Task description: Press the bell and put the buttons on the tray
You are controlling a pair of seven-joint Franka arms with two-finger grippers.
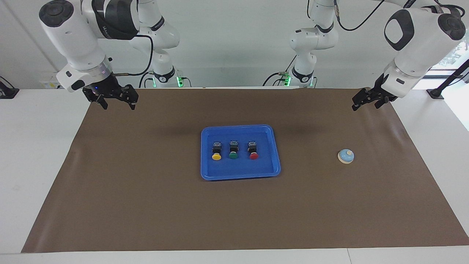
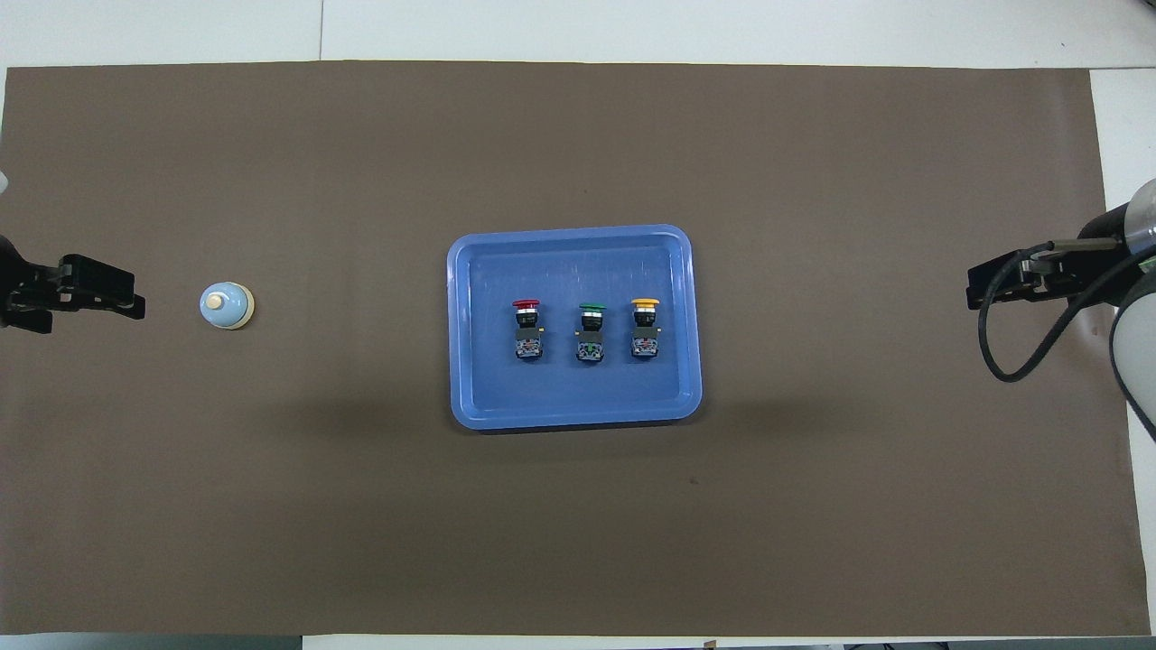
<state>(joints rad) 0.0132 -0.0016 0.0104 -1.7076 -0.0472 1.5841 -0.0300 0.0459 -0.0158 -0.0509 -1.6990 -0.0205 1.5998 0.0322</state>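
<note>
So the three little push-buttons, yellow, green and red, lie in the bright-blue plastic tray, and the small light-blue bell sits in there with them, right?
Not quite. The small light-blue dome bell stands alone on the brown mat, beside the bright-blue plastic tray, toward the left arm's end. The three buttons do lie in the tray. The facing view shows it.

a brown mat covers most of the white table

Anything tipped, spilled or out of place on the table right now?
Nothing stands out. The yellow button, green button and red button lie in a neat row in the tray; the bell sits upright on the brown mat.
</note>
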